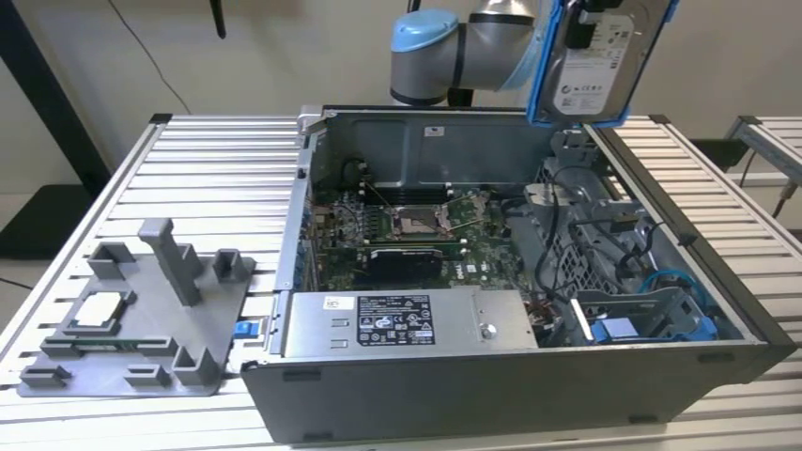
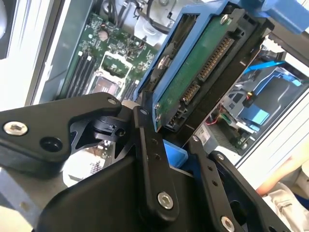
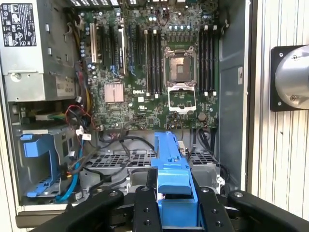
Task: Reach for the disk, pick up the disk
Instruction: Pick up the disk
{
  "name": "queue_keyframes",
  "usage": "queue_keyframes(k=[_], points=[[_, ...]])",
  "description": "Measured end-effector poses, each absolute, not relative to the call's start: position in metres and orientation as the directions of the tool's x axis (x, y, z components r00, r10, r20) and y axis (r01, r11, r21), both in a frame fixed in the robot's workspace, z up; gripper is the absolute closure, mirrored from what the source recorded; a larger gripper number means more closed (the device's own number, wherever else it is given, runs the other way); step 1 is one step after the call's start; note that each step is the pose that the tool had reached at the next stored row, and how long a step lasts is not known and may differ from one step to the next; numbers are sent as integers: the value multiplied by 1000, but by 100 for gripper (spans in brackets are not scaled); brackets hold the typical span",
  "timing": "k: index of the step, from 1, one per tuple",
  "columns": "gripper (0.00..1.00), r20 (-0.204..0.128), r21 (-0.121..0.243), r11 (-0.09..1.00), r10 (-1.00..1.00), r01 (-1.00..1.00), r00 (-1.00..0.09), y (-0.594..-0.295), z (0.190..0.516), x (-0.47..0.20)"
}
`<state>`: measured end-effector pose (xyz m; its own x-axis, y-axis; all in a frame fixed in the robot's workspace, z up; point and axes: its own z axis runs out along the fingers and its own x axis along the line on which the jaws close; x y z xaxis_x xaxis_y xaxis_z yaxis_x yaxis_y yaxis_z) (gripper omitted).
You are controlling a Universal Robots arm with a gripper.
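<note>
— Where's the disk [image 1: 599, 58] now?

— Up in the air, well above the open computer case [image 1: 501, 395], over the case's far corner. It hangs upright, label side facing out, blue rails down its edges.

— And the pincer [image 3: 176, 203]?

— Closed on the disk. In the first wrist view the black fingers [image 3: 145, 208] press against the blue rail from both sides. In the second wrist view you see the disk's [image 2: 203, 72] green circuit-board underside tilted away from the fingers [image 2: 149, 159], with its connector edge showing.

— What's under it?

— The case, lying on its side on the slatted bench [image 1: 201, 160], lid off. The motherboard [image 1: 401, 221] is exposed in the middle, the silver power supply [image 1: 401, 324] sits at the case's near wall, and a blue drive bracket [image 1: 652, 324] sits in the case's near corner, beside the power supply.

— Anything else on the bench?

— A grey fixture [image 1: 138, 324], right beside the case, with a small square silver chip [image 1: 98, 308] resting in it.
</note>
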<state>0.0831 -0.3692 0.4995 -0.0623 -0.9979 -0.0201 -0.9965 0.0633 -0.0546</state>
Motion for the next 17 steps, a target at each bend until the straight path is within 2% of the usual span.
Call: queue_keyframes(k=[17], points=[[100, -20, -55, 63, -998, -997, -62, -369, 499, 91]])
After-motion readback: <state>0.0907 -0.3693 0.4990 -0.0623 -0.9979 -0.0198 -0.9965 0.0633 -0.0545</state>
